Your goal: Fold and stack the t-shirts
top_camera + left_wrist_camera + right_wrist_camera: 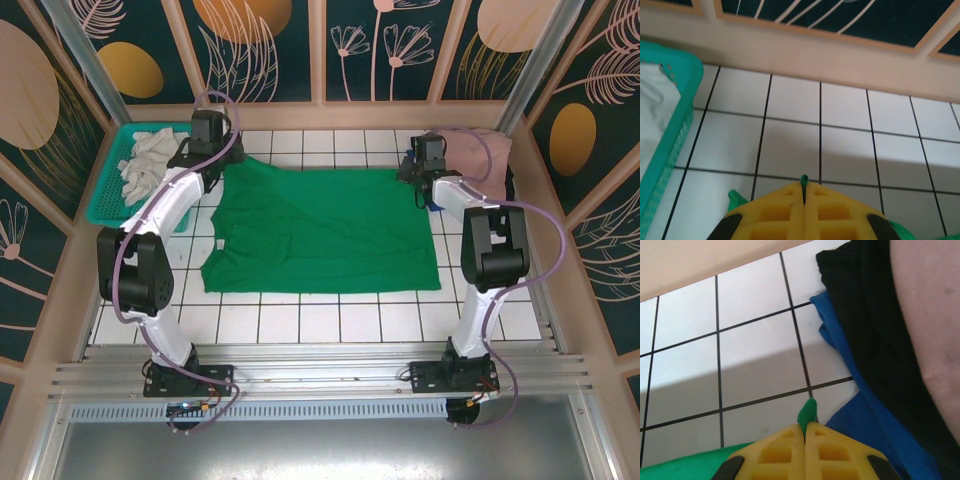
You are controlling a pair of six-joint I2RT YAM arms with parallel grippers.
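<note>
When viewed from above, the green t-shirt (320, 230) lay spread mid-frame, long axis left to right, extending down-frame from the left gripper (213, 160) and right gripper (409, 172) at its upper corners. Left wrist view: jaws pressed together, pinching a green corner. Right wrist view: likewise, with the folded stack (875, 340) at upper right.

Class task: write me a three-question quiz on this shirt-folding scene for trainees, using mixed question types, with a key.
1. True or false: the green t-shirt lies spread on the tiled table.
2. The left gripper and right gripper are each shut on: A) a basket rim B) green cloth C) nothing.
3. Fill in: in the stack by the right gripper, the shirt directly under the black shirt is ____.
Key: 1 true; 2 B; 3 blue.
</note>
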